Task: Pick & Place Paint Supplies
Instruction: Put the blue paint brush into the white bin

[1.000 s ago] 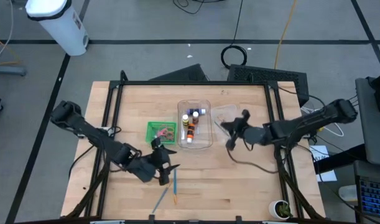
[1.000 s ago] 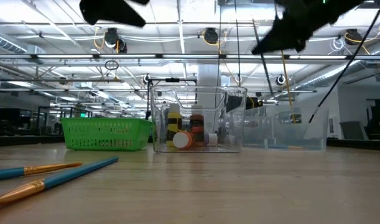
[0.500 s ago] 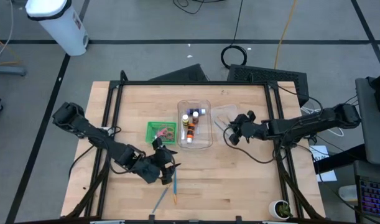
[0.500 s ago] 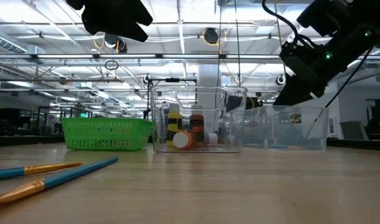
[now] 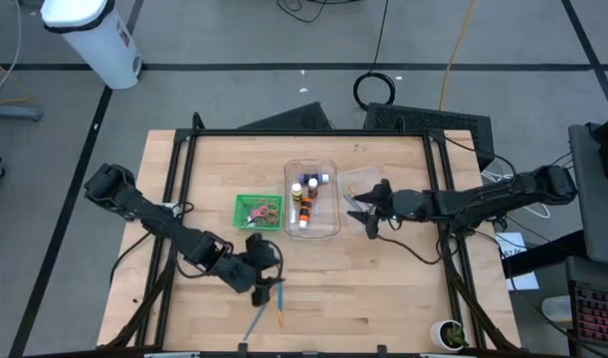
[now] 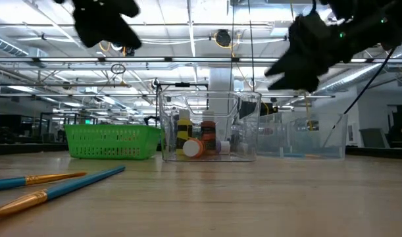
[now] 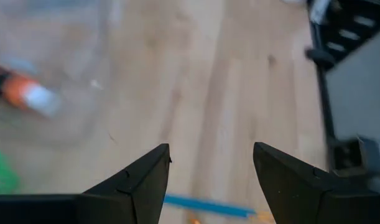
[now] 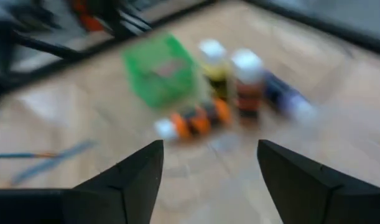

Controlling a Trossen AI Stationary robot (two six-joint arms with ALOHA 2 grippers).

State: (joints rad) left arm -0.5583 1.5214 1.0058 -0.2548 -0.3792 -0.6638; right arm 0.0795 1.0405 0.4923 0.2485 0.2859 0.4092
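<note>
With my left pincer (image 5: 271, 281) spread empty well above the blue brushes (image 5: 268, 308) near the green basket (image 5: 258, 211), I am too high to nudge them aside yet, while my right pincer (image 5: 368, 212) gapes empty beyond it.

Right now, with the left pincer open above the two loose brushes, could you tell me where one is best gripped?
Grip either blue brush around the middle of its thin handle, coming straight down with the left pincer. It lies flat on the table, angled away from the other blue brush, so fingers set across the handle should clear it.
</note>
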